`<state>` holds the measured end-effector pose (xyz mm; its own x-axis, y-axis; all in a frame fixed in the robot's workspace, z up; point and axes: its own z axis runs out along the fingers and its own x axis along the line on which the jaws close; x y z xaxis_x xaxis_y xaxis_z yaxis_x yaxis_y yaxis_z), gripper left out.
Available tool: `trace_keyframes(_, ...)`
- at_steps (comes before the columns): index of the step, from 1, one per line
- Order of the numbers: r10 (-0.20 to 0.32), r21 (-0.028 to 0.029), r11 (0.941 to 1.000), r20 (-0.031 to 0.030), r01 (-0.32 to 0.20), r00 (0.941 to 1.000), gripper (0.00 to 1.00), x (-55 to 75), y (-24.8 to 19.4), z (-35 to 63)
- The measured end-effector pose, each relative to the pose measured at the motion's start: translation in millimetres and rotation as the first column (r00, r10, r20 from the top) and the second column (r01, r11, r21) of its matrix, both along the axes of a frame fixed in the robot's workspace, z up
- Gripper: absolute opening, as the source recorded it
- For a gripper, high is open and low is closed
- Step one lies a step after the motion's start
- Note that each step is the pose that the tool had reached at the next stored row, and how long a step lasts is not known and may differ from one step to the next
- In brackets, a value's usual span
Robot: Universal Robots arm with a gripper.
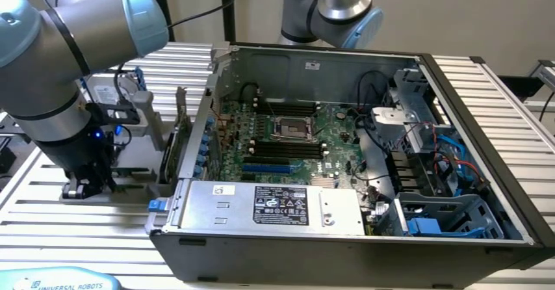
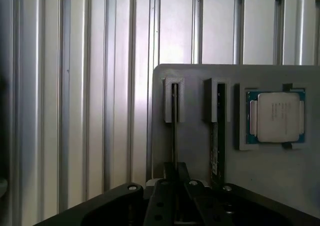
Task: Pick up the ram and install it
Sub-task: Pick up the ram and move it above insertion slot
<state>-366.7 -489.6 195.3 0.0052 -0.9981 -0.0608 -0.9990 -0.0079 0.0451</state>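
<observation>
A thin ram [image 2: 174, 126] stands on edge in a slot of the grey holder plate [image 2: 195, 151]. It runs straight into my gripper [image 2: 176, 178], whose dark fingers are shut on its near end. A second green stick [image 2: 217, 136] sits in the neighbouring slot. In the exterior view my gripper [image 1: 87, 187] is low over the slatted table, at the exterior view's left of the open computer case [image 1: 199, 108]. The motherboard [image 1: 342, 131] lies inside the case, with its black memory slots [image 1: 282, 148] below the processor socket [image 1: 290, 129].
A square silver processor chip [image 2: 277, 117] rests in a recess of the holder beside the sticks. Upright cards [image 1: 178, 134] stand between my arm and the case wall. A power supply [image 1: 277, 205], drive cage [image 1: 442, 215] and cables fill the case's near side. A second arm [image 1: 334, 10] stands behind.
</observation>
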Motion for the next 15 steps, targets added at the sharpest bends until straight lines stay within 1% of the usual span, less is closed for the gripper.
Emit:
trace_keyframes(3, -0.003, -0.0005, 1.0, -0.0001, 0.003, 1.0, 0.14, 0.1, 1.5, 1.5)
trace_keyframes(9, -0.015, -0.0004, 0.9999, -0.0003, 0.015, 0.9999, 0.14, 0.1, 3.0, 7.2)
trace_keyframes(15, -0.027, -0.0005, 0.9996, -0.0015, 0.027, 0.9996, 0.14, 0.1, 3.8, 20.3)
